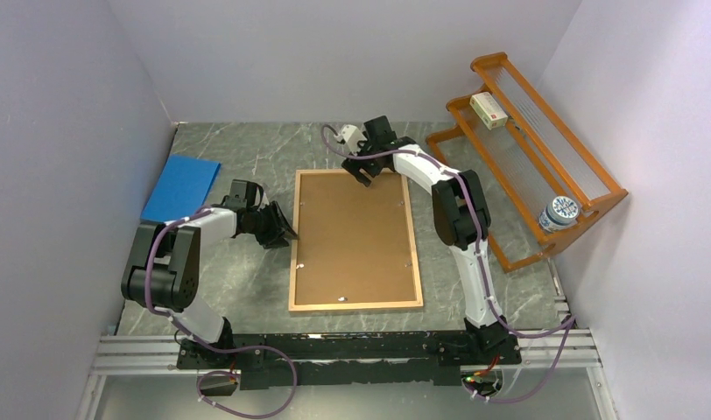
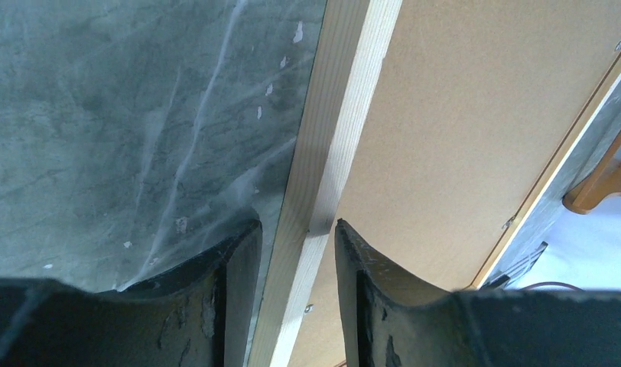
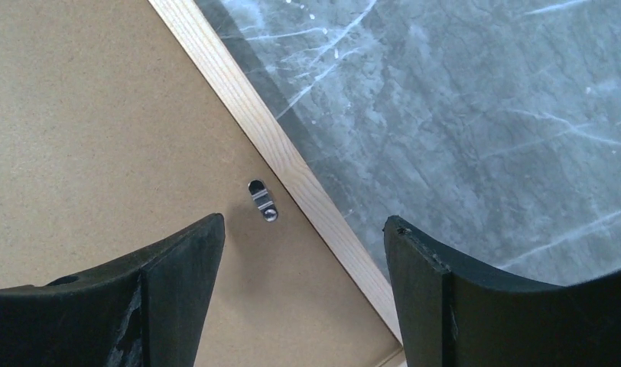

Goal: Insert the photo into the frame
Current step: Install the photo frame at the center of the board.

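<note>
Straddling the left long rail of the large light-orange wooden picture frame (image 1: 355, 305), the left gripper (image 2: 296, 229) has one finger outside on the grey marbled table (image 1: 247, 289) and one inside over the brown hardboard backing panel (image 1: 356, 236). Its jaws are apart, and a sliver of table shows beside the outer finger. No firm pinch is visible.

- Frame lies flat, back up, centre of table. The long axis runs from the arm bases toward the far wall.
- Right gripper (image 3: 303, 222) hovers over the frame's far end, jaws spread wide and holding nothing. A small metal turn clip (image 3: 262, 200) sits just inside the rail beneath it.
- Photo not seen in any view. Cannot tell whether it lies under the backing.
- Left arm is nearer the left rail, right arm nearer the far rail.
- Open table lies left of the frame. A plain blue sheet (image 1: 180, 188) lies well apart at far left.
- Orange slatted rack (image 1: 545, 149) stands near the frame's right side, so room is tighter there.

Judgement: any lift or tilt from the left rail swings toward the rack, so clearance there needs watching.
</note>
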Tool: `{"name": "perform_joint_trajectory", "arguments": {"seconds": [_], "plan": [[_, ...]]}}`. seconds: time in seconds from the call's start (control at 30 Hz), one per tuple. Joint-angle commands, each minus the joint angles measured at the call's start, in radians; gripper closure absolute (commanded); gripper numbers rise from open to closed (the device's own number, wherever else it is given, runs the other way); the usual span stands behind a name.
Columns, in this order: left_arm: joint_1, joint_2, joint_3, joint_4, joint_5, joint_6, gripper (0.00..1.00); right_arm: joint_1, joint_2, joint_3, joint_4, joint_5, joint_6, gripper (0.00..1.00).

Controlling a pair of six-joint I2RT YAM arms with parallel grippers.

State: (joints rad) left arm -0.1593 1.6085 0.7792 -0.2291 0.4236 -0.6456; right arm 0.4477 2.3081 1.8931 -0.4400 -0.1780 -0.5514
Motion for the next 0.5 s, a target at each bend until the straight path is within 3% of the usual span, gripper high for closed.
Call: {"name": "perform_joint_trajectory", "arguments": {"seconds": [0.0,0.47], "plan": [[0.000,0.026,0.009,-0.003,-0.013,0.026,0.54,-0.003,0.008,0.032,0.023,-0.030,-0.048,0.21],[-0.001,0.036,0.002,0.001,-0.006,0.029,0.59,-0.004,0.064,0.019,0.130,0.022,-0.001,0.36]]}}
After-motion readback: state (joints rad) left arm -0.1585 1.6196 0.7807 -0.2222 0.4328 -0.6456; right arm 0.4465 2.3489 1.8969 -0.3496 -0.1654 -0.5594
